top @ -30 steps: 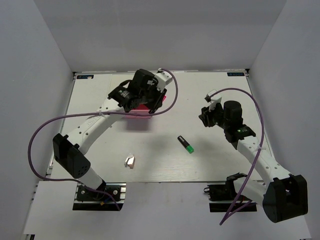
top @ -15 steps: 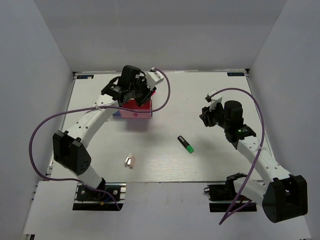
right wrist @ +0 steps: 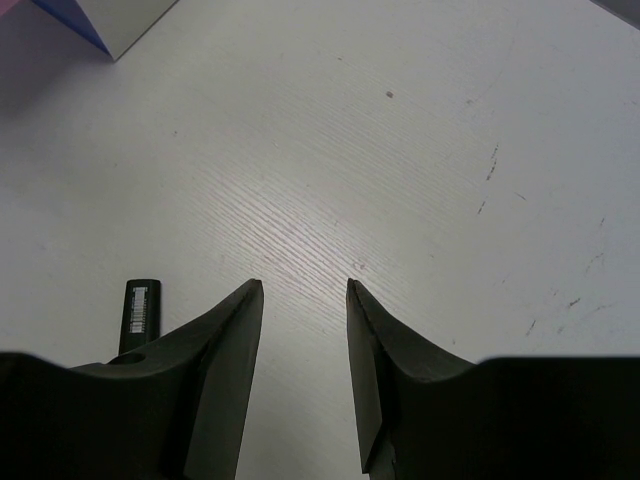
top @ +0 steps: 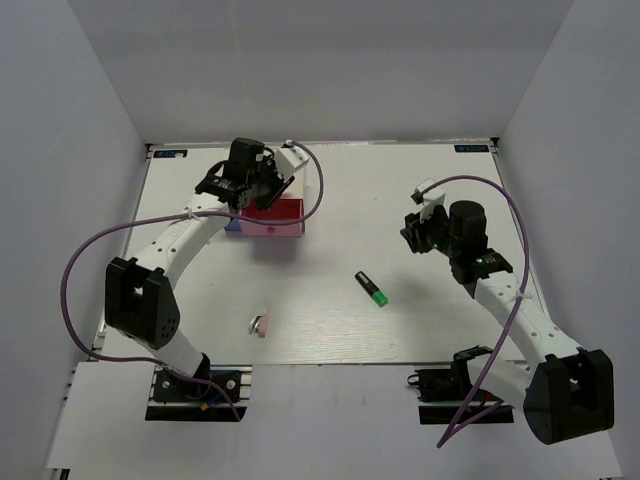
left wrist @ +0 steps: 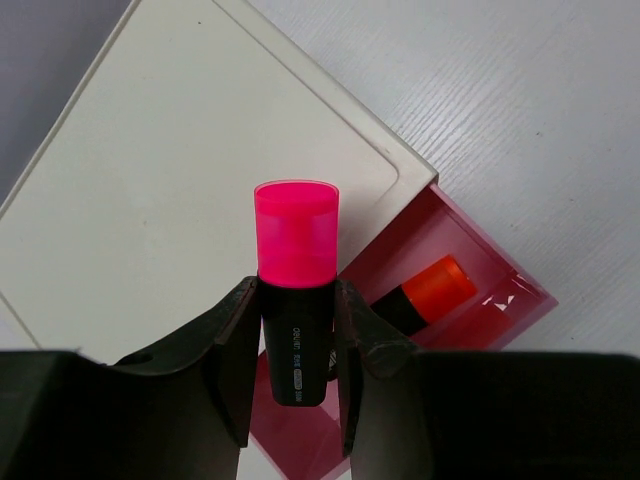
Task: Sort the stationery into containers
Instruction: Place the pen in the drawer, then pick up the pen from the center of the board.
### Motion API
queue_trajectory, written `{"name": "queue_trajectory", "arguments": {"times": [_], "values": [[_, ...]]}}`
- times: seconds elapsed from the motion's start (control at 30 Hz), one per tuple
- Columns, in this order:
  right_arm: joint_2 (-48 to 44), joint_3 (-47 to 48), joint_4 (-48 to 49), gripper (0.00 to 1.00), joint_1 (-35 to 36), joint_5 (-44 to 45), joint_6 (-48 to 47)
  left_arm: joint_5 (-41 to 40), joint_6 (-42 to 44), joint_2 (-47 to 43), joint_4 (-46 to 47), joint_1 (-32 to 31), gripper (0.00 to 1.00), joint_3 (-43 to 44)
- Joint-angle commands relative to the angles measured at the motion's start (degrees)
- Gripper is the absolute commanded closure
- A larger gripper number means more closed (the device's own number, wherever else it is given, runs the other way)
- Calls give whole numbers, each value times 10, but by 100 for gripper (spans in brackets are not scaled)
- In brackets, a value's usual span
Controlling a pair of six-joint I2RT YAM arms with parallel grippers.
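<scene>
My left gripper [left wrist: 293,285] is shut on a black highlighter with a pink-red cap [left wrist: 295,230], held cap-forward above the white-topped box [left wrist: 180,180] and its open pink drawer [left wrist: 500,300]. An orange-capped highlighter [left wrist: 432,290] lies in that drawer. In the top view the left gripper [top: 262,188] hovers over the box's pink drawer [top: 280,212]. The green-capped highlighter [top: 372,289] lies mid-table. A small pale piece [top: 260,324] lies near the front left. My right gripper [top: 415,232] [right wrist: 305,285] is open and empty above bare table.
A blue drawer front [top: 232,225] shows at the box's left side, and its blue corner [right wrist: 75,20] shows in the right wrist view. The black end of the green highlighter [right wrist: 140,310] lies just left of my right fingers. White walls enclose the table.
My left gripper has moved left and back with the pink-red highlighter, uncovering the open pink drawer. The right arm has not moved.
</scene>
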Motion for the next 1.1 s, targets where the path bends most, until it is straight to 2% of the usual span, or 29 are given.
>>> {"name": "queue_trajectory", "arguments": {"times": [0.0, 0.13, 0.23, 0.27, 0.5, 0.53, 0.6, 0.73, 0.83, 0.87, 1.0, 1.03, 1.07], "values": [[6, -1, 14, 55, -6, -6, -3, 21, 8, -37, 17, 3, 88, -19], [16, 2, 17, 55, -5, -12, -4, 26, 3, -54, 17, 3, 86, -40], [22, 9, 19, 55, -7, -14, -3, 26, -4, -68, 17, 3, 78, -54], [26, 10, 19, 55, -7, -18, -3, 26, -4, -68, 17, 3, 70, -54], [40, 16, 21, 55, -7, -25, -2, 0, -19, -101, 48, 3, 31, -84], [39, 16, 20, 55, -6, -27, -4, -6, -19, -106, 48, 3, 20, -84], [38, 16, 18, 53, -6, -32, -6, -13, -25, -112, 55, 3, 8, -79], [32, 16, 5, 42, -7, -86, -37, -37, -45, -117, 77, 3, 2, -62], [41, 25, -62, 41, 2, -196, -91, -63, -86, -124, 103, 3, 0, -47], [45, 31, -72, 39, 2, -208, -102, -70, -102, -130, 103, 3, 0, -41], [102, 64, -148, 38, 34, -223, -127, -99, -227, -167, 75, 3, 0, -36], [126, 66, -153, 38, 40, -214, -124, -106, -296, -175, 62, 3, 0, -44], [132, 69, -160, 35, 49, -211, -122, -111, -329, -185, 48, 3, 0, -58]]}}
